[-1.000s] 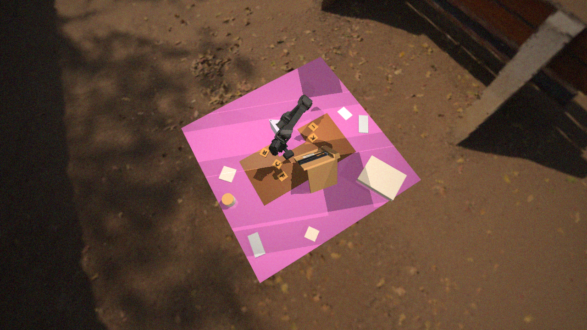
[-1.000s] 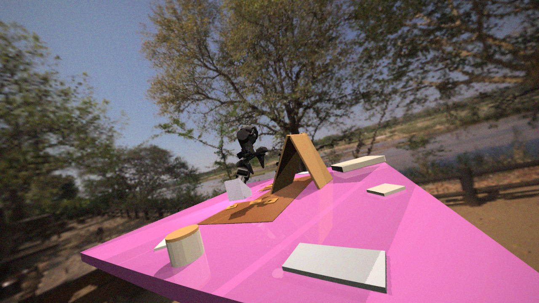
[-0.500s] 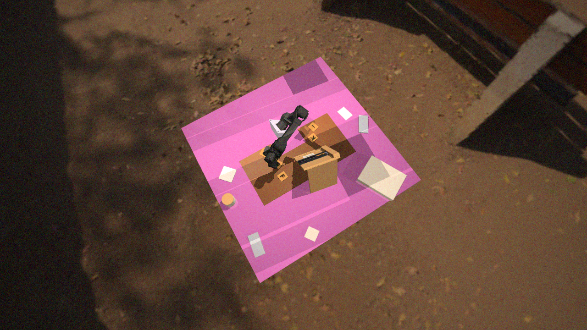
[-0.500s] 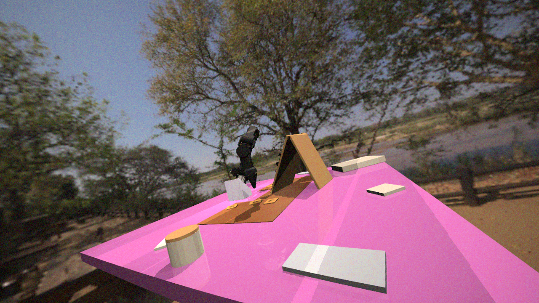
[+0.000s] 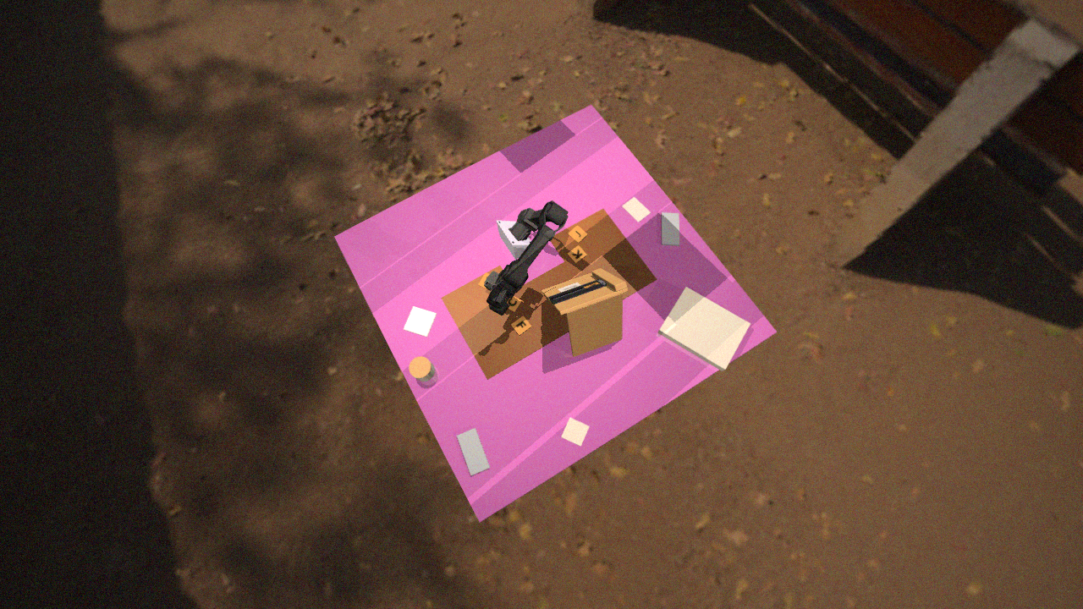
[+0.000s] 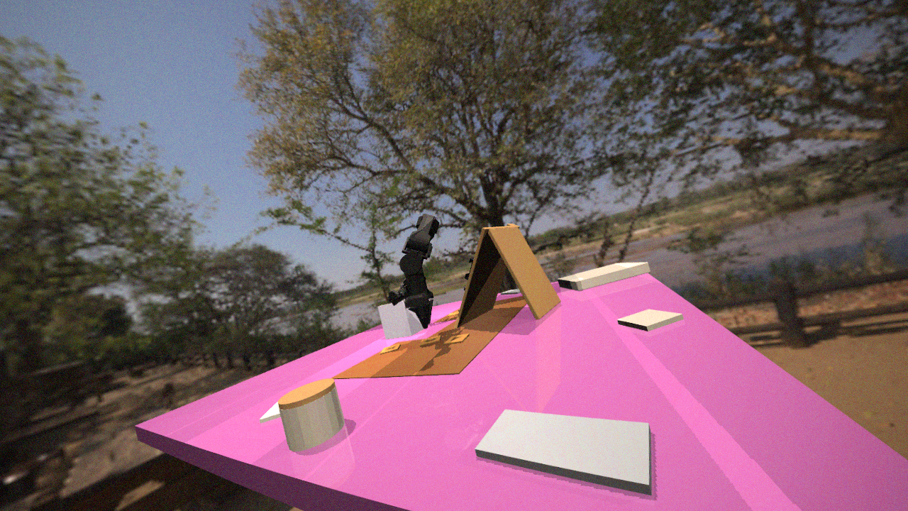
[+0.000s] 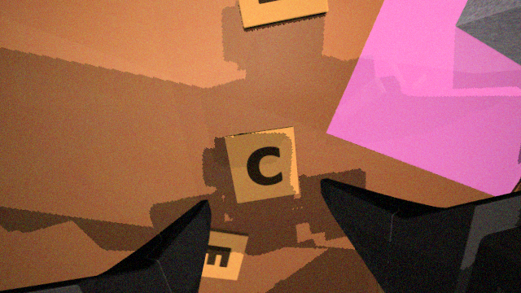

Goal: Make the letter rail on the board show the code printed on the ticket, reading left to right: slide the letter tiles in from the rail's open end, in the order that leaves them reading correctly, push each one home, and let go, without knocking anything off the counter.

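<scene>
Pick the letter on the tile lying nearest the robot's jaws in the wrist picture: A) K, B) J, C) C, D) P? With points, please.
C: the wrist view shows the tile (image 7: 240, 175) printed with a C just ahead of the open jaws, roughly midway across the gap separating them.

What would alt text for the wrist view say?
A tile marked C lies on an orange-brown mat, just beyond the open gripper's two black fingers. Parts of two more tiles show, one above and one partly behind the left-hand finger; pink counter fills the upper right.
</scene>
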Robot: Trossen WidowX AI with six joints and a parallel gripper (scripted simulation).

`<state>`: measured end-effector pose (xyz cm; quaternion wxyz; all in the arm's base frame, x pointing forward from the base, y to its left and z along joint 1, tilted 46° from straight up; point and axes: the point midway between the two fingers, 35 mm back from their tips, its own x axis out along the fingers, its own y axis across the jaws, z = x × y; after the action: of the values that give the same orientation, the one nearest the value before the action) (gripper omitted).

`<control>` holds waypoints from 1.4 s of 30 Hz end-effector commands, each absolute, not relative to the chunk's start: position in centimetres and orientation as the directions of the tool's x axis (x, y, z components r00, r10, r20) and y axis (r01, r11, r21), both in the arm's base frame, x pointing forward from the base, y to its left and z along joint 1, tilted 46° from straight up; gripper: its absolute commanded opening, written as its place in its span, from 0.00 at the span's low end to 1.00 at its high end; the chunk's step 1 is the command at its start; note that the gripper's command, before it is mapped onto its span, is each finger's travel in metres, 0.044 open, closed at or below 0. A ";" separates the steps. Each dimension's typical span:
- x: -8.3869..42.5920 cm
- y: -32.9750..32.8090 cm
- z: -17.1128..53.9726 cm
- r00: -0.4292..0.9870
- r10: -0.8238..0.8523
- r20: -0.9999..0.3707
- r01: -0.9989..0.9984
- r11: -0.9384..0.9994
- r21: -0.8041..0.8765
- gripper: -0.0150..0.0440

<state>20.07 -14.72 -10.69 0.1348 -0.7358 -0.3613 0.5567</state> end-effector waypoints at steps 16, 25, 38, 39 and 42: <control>20.3 -12.6 -12.6 0.112 0.694 -0.711 0.377 -0.692 -0.616 0.83; 20.4 -11.6 -13.5 0.112 0.694 -0.711 0.377 -0.692 -0.616 0.83; 20.5 -11.3 -13.8 0.112 0.695 -0.711 0.377 -0.691 -0.616 0.83; 20.5 -11.3 -13.8 0.112 0.695 -0.711 0.377 -0.691 -0.616 0.83; 20.5 -11.3 -13.8 0.112 0.695 -0.711 0.377 -0.691 -0.616 0.83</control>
<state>20.43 -11.38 -13.79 0.1405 -0.7314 -0.3668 0.5575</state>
